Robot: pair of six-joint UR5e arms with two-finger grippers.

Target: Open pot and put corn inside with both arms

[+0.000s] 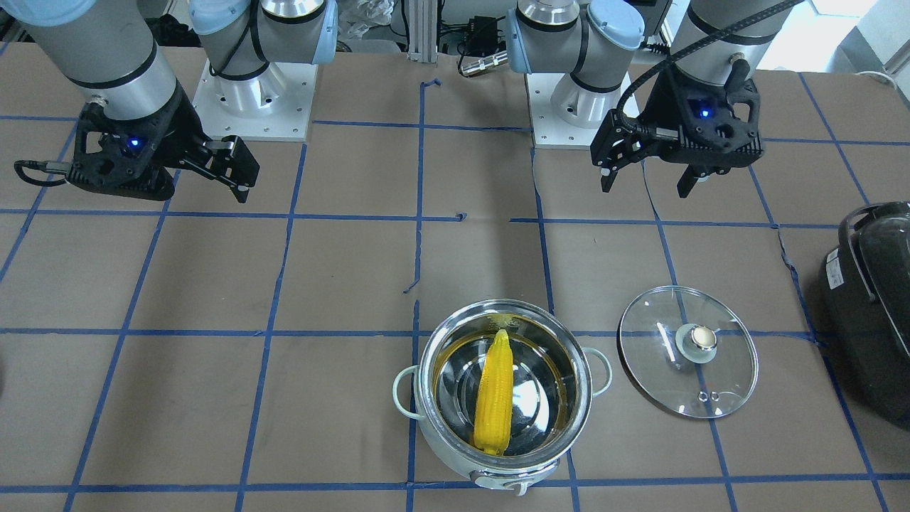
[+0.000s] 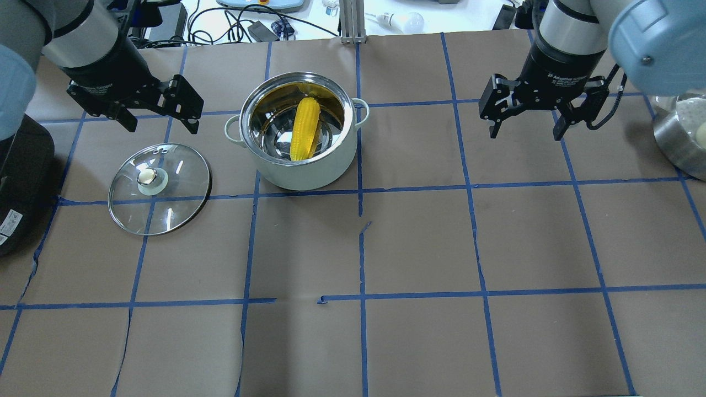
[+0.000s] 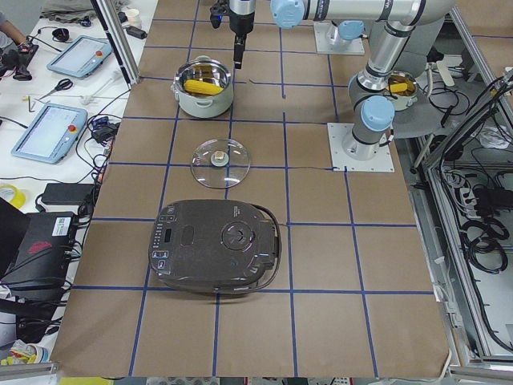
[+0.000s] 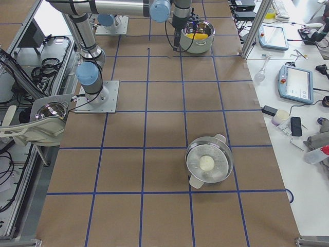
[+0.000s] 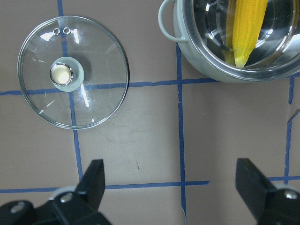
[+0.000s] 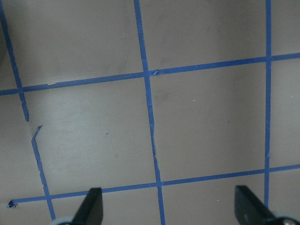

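The mint-green pot (image 2: 309, 173) stands open with the yellow corn (image 2: 306, 128) lying inside, tip leaning on the wall. It shows in the front view too, the pot (image 1: 455, 464) and corn (image 1: 495, 395). The glass lid (image 2: 160, 187) lies flat on the table beside the pot, knob up, also in the front view (image 1: 687, 352) and the left wrist view (image 5: 73, 71). My left gripper (image 2: 161, 125) is open and empty, hovering high above the table, to one side of both lid and pot (image 5: 197, 51). My right gripper (image 2: 525, 134) is open and empty, well to the pot's right.
A large black appliance (image 1: 871, 306) sits beyond the lid at the table's left end (image 2: 16, 182). A steel pot with a white lump inside (image 4: 208, 164) stands at the right end, its edge showing in the overhead view (image 2: 681, 138). Blue tape lines grid the brown table.
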